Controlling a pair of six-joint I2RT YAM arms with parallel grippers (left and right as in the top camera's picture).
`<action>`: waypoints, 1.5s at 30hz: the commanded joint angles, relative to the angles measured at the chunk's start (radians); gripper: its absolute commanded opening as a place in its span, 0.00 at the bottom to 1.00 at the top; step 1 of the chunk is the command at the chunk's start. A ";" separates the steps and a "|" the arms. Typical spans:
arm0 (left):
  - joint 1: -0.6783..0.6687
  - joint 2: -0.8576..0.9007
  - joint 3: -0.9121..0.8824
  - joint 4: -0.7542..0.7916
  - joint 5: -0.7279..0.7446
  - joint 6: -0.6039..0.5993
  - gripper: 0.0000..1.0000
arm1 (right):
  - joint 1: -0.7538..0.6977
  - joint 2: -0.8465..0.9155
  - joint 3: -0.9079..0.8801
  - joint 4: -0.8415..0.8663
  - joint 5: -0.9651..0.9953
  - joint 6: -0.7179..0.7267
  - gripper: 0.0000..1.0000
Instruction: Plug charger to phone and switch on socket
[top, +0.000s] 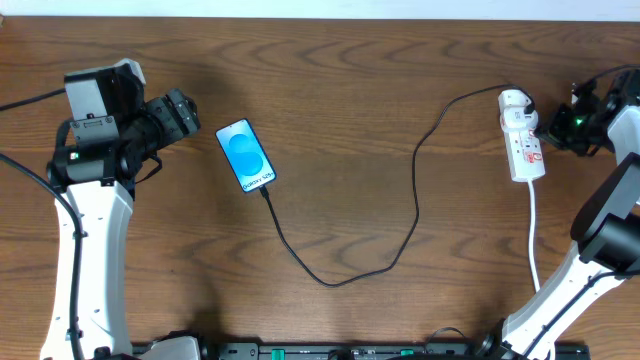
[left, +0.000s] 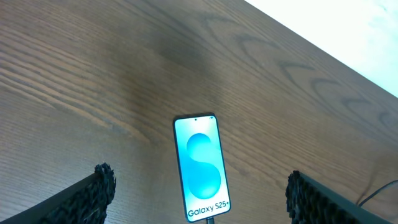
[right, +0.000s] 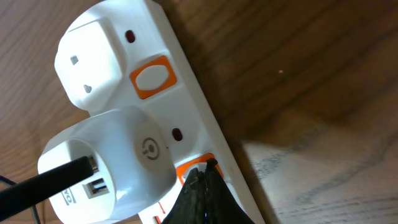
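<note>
Overhead, the phone (top: 245, 155) lies screen-up beside the left gripper (top: 188, 108), and the charger (top: 418, 190) runs from its lower end to the socket (top: 523, 135) at the right. In the left wrist view, the fingers (left: 93, 194) stand wide apart and hold nothing. In the right wrist view, the right gripper (right: 205, 177) is pinched together, its tip touching an orange switch (right: 191, 169) beside the white adapter (right: 106, 162).

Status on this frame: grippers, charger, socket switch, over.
Left gripper open, off the phone. Right gripper shut, tip at the power strip's orange switch. Charger cable runs into phone, adapter seated in strip. Nothing blocking.
</note>
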 joint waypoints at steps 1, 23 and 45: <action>0.002 0.006 -0.002 0.000 -0.007 0.010 0.89 | 0.017 0.009 -0.007 0.014 -0.003 -0.024 0.01; 0.002 0.006 -0.002 0.000 -0.007 0.010 0.89 | 0.058 0.009 -0.072 0.026 -0.022 -0.043 0.01; 0.002 0.006 -0.002 0.000 -0.007 0.010 0.89 | 0.128 0.009 -0.077 0.019 -0.038 -0.042 0.01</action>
